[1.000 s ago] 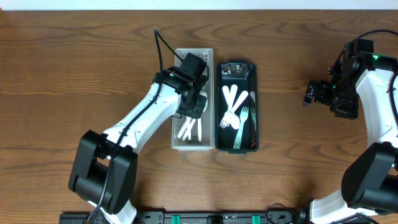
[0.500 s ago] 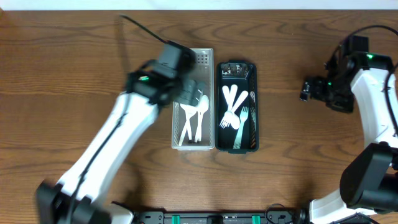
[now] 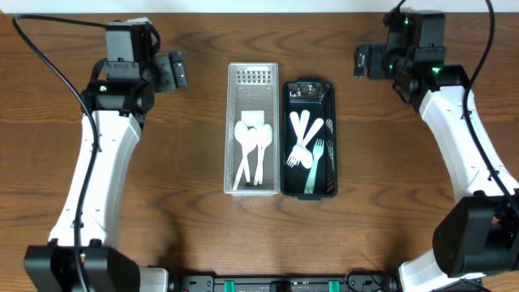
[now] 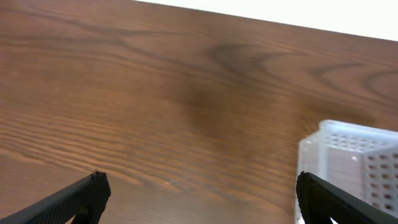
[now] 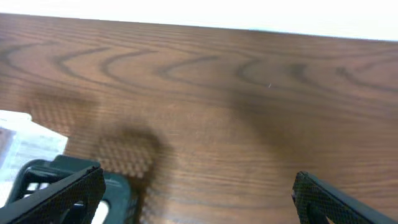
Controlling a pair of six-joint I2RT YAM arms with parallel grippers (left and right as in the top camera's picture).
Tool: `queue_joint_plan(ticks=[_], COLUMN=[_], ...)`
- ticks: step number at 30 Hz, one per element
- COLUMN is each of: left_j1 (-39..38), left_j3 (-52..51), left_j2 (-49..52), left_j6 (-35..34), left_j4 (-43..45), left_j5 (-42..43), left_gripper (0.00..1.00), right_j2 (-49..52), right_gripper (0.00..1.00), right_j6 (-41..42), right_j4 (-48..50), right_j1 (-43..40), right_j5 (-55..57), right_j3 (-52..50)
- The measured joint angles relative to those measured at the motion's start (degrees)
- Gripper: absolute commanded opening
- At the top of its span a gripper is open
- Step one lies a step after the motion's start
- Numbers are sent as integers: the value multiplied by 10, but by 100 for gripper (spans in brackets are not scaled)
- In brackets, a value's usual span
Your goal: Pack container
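The white perforated container point(image 3: 252, 79) lies in the middle of the surface point(image 3: 186, 203) with white spoons point(image 3: 253, 146) inside it, and the black container point(image 3: 286, 174) stands just beside it on the right (this one holds white forks point(image 3: 308, 152) and other white cutlery). My left gripper point(image 3: 178, 71) is well apart on the left side and my right gripper point(image 3: 360, 61) on the right side, both near the far edge. On both the fingers are spread wide and they hold nothing.
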Motion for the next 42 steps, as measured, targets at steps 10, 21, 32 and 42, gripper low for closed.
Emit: queue_joint_plan(ticks=[10,21,32,42], left_j1=[3,0,-38,-38], left_j3=[-22,-264,-552,-655], left_j2=[-13,-309,-656,-695], left_j6=[18,13,13,13], left_j4=[-13,99,161,233], left_j5=[0,-4,-24,-61], left_gripper=[98,98,98,98], right_j2=[-17,-302,-635,-653], right_gripper=[99,99,99,99], right_j6=[-68,-73,-73,-73], right_j4=[-85,-33,55,231], right_j1=[-15,-18,13,13], right_j5=[5,5,54,113], right_j3=[-3,-212,-506,-642])
